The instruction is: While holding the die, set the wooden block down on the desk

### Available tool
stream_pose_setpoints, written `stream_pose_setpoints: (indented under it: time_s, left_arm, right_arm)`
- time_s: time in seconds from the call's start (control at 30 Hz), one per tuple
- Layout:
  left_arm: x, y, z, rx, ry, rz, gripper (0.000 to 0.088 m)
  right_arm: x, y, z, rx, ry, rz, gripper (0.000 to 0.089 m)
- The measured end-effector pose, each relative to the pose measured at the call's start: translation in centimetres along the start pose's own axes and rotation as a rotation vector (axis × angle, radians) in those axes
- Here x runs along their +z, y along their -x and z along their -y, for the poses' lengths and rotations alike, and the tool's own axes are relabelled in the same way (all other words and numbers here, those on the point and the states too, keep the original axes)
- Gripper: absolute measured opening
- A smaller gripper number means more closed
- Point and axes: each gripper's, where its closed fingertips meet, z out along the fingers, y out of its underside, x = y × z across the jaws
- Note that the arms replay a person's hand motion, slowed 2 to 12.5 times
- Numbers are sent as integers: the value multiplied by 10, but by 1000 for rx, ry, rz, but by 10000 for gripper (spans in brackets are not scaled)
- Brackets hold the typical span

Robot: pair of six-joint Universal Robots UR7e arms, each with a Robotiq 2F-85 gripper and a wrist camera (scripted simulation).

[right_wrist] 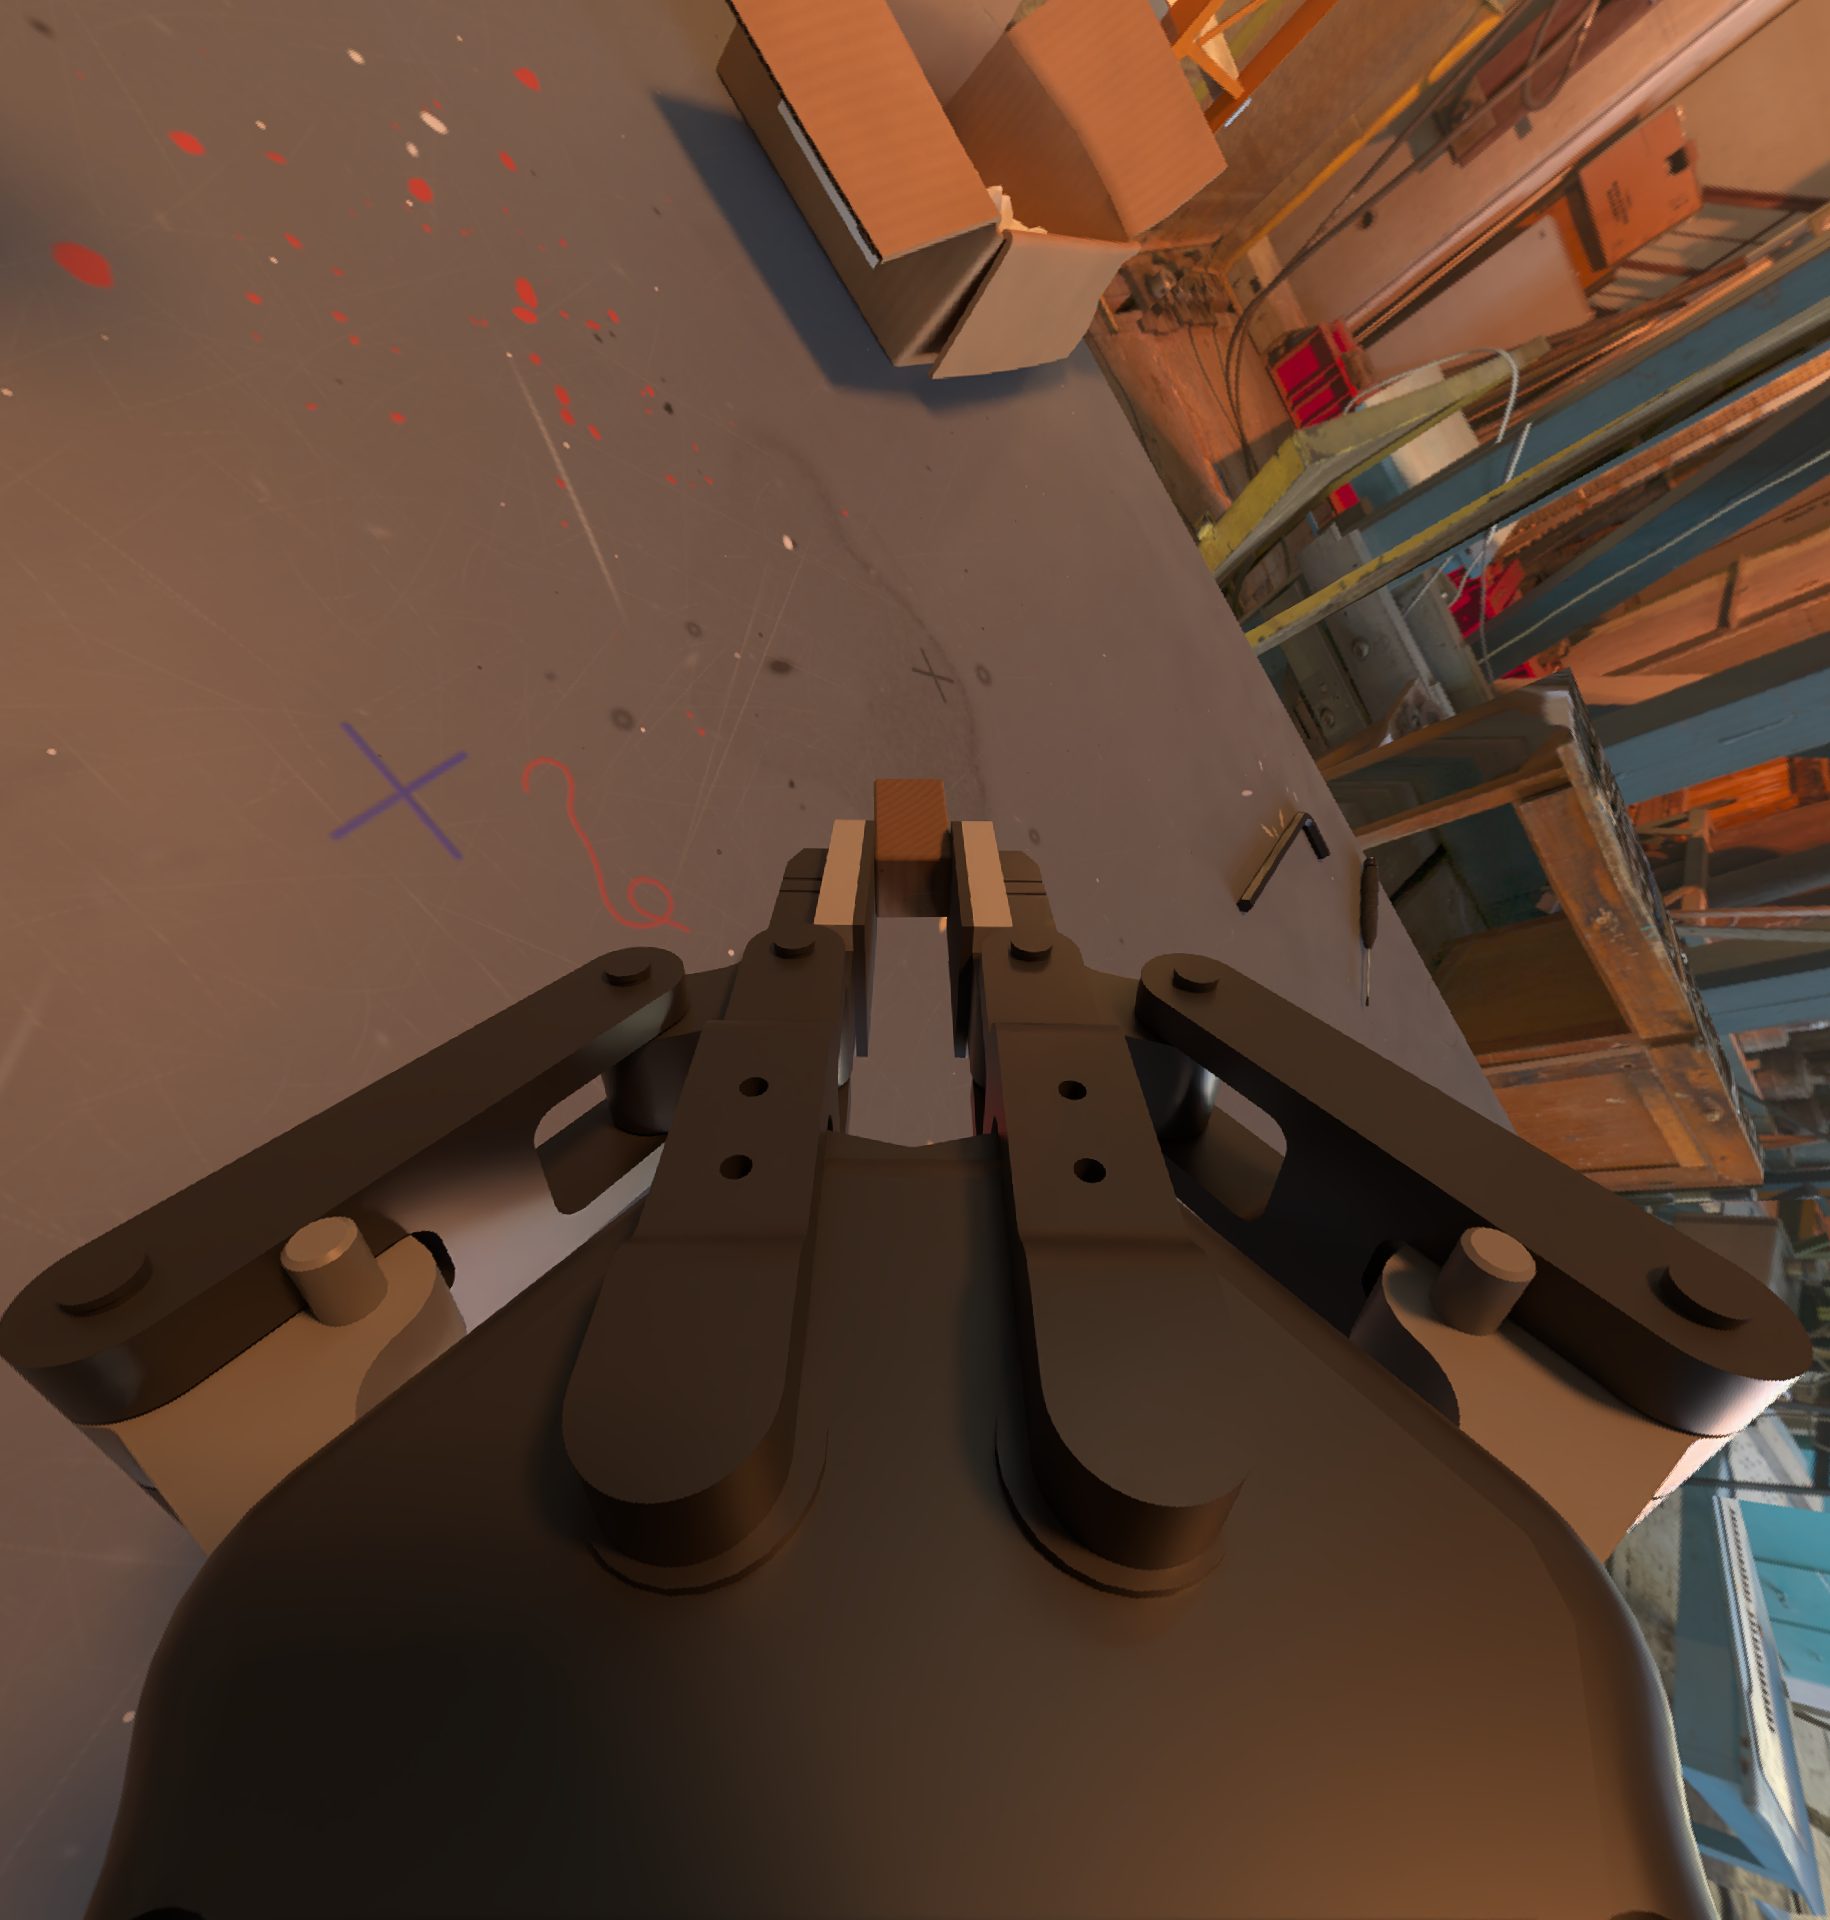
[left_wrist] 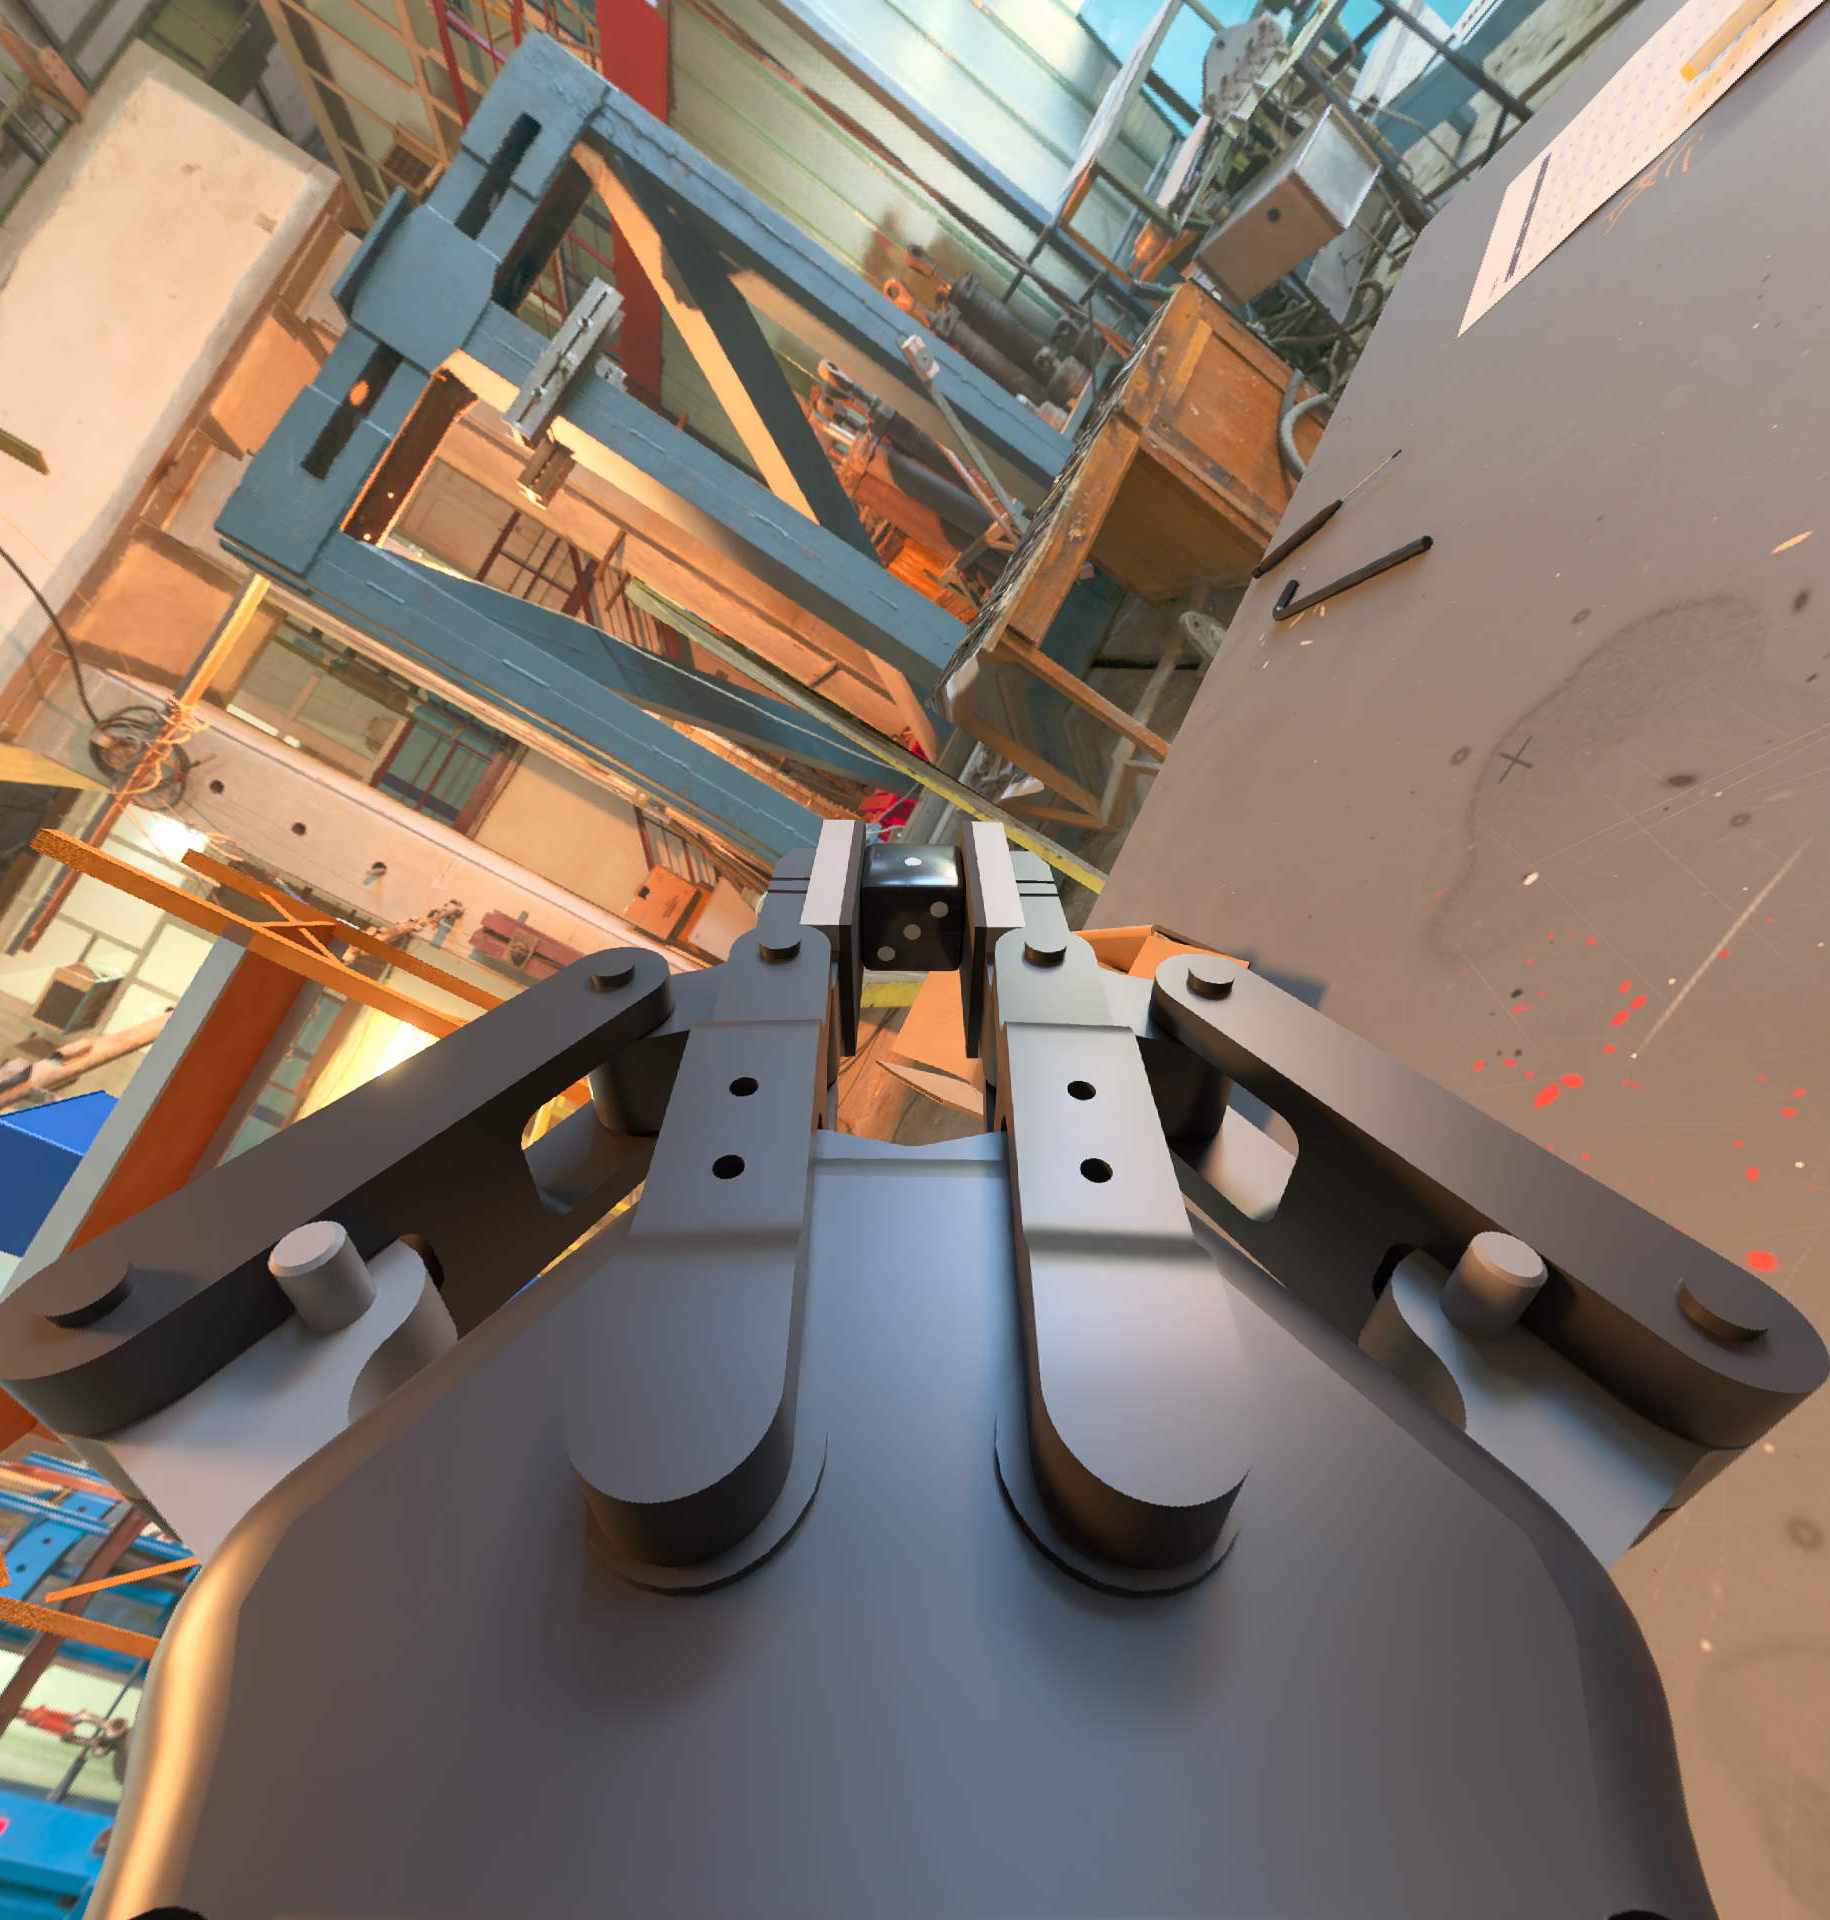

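Observation:
My left gripper (left_wrist: 911, 883) is shut on a black die (left_wrist: 911, 906) with white pips, held in the air beside the grey desk (left_wrist: 1565, 831), near its edge. My right gripper (right_wrist: 913, 868) is shut on a small wooden block (right_wrist: 909, 821) that sticks out past the fingertips, above the desk (right_wrist: 371, 571). I cannot tell whether the block touches the desk surface.
An open cardboard box (right_wrist: 932, 197) sits at the desk's far side. A black hex key (right_wrist: 1280, 857) and a thin tool (right_wrist: 1368, 904) lie near the desk edge, also in the left wrist view (left_wrist: 1347, 577). A paper sheet (left_wrist: 1617, 156) lies farther along the desk.

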Motion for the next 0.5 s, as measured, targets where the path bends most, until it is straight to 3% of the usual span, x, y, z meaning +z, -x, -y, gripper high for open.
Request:
stream_pose_setpoints:
  time_s: [0.5]
  left_arm:
    - [1, -2, -1, -2, 2, -7, 159]
  right_arm:
    - [-16, -30, 8, 74, -37, -11, 125]
